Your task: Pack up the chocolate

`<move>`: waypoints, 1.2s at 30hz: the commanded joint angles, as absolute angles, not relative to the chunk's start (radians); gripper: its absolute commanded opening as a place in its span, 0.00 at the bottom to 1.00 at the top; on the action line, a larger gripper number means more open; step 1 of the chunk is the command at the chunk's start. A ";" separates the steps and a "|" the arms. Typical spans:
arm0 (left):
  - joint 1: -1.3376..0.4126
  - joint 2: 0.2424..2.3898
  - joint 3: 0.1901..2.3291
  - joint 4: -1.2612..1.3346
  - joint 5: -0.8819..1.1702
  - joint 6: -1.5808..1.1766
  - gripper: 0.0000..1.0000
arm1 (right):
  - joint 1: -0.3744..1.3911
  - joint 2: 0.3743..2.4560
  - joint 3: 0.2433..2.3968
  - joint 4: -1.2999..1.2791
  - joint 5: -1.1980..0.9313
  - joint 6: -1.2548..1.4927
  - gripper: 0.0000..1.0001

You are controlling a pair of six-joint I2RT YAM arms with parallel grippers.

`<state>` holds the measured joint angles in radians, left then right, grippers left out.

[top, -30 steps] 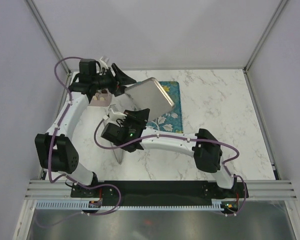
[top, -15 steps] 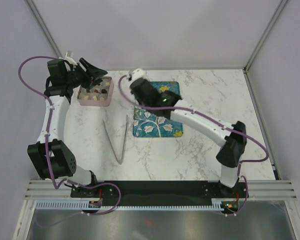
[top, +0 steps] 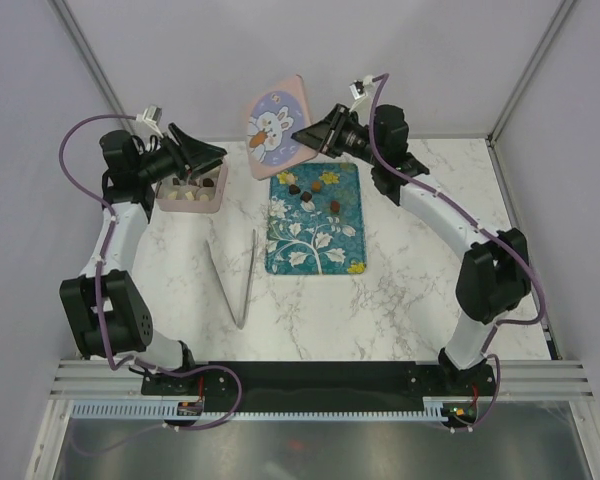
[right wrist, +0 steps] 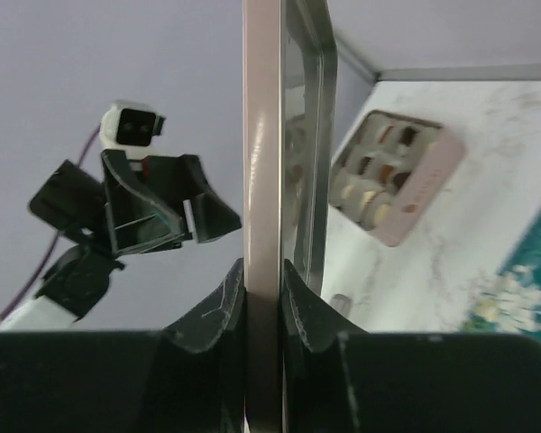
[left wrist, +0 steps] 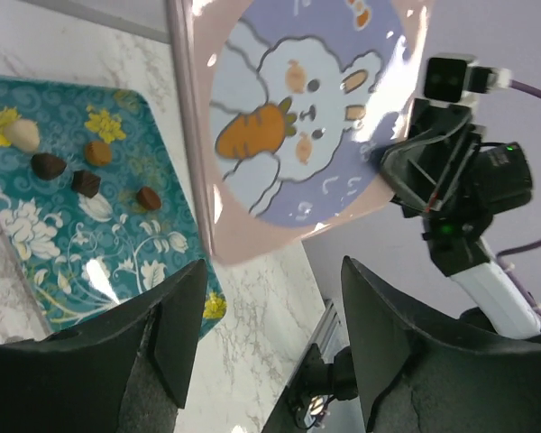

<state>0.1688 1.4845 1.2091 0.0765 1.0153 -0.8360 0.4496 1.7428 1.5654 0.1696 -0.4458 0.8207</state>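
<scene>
Swung from over the mat [top: 315, 240] to the back of the bench [top: 420, 290], the right fingers [right wrist: 218, 314] clench the bunny lid [top: 275, 128] upright while the left fingers [left wrist: 176, 320] hover released above the box [top: 192, 209], so five chocolates [top: 307, 197] on the mat remain unpacked.

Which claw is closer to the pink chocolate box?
Left. The left claw hangs over the pink box; the right claw is away to its right, at the far end of the teal tray, clamped on the bunny lid.
</scene>
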 commanded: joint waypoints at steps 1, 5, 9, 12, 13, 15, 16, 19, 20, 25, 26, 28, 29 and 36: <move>0.176 1.523 1.212 0.411 1.143 -1.015 0.69 | 0.457 1.795 1.546 0.572 -0.683 1.075 0.00; 0.176 1.588 1.245 0.413 1.144 -1.020 0.69 | 0.457 1.841 1.543 0.684 -0.706 1.158 0.00; 0.175 1.624 1.259 0.357 1.157 -0.962 0.73 | 0.456 1.884 1.545 0.770 -0.721 1.222 0.00; 0.175 1.624 1.253 0.344 1.151 -0.930 0.74 | 0.457 1.907 1.543 0.813 -0.727 1.249 0.00; 0.175 1.626 1.255 0.344 1.149 -0.927 0.75 | 0.457 1.913 1.545 0.821 -0.729 1.255 0.00; 0.169 1.634 1.258 0.366 1.150 -0.939 0.74 | 0.457 1.937 1.546 0.851 -0.745 1.282 0.00; 0.170 1.637 1.253 0.394 1.160 -0.978 0.74 | 0.457 1.950 1.549 0.865 -0.752 1.296 0.01; 0.169 1.652 1.221 0.567 1.181 -1.107 0.69 | 0.457 1.983 1.546 0.891 -0.755 1.331 0.01; 0.167 1.658 1.212 0.613 1.184 -1.141 0.64 | 0.457 1.990 1.546 0.894 -0.753 1.333 0.02; 0.167 1.706 1.212 0.683 1.198 -1.196 0.40 | 0.459 2.040 1.565 0.920 -0.755 1.356 0.05; 0.166 1.713 1.215 0.684 1.198 -1.200 0.33 | 0.459 2.051 1.572 0.910 -0.758 1.355 0.06; 0.166 1.724 1.223 0.683 1.198 -1.197 0.27 | 0.459 2.077 1.580 0.890 -0.764 1.358 0.09; 0.169 1.729 1.232 0.672 1.198 -1.193 0.22 | 0.459 2.083 1.577 0.885 -0.762 1.355 0.16; 0.172 1.772 1.322 0.480 1.193 -1.065 0.02 | 0.454 2.085 1.546 0.761 -0.792 1.252 0.35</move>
